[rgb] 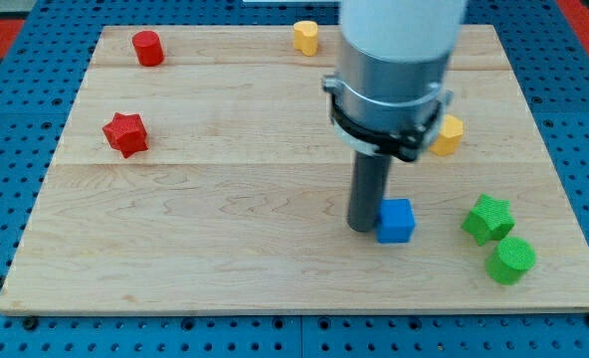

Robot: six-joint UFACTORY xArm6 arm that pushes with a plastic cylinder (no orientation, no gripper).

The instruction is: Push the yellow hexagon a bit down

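Note:
The yellow hexagon lies at the view's right, partly hidden behind the arm's grey body. A second yellow block, shape unclear, stands at the view's top edge. My tip rests on the board below and to the left of the yellow hexagon, well apart from it. The tip touches the left side of a blue cube.
A red cylinder is at the top left and a red star is below it. A green star and a green cylinder sit at the lower right. The wooden board lies on a blue pegboard.

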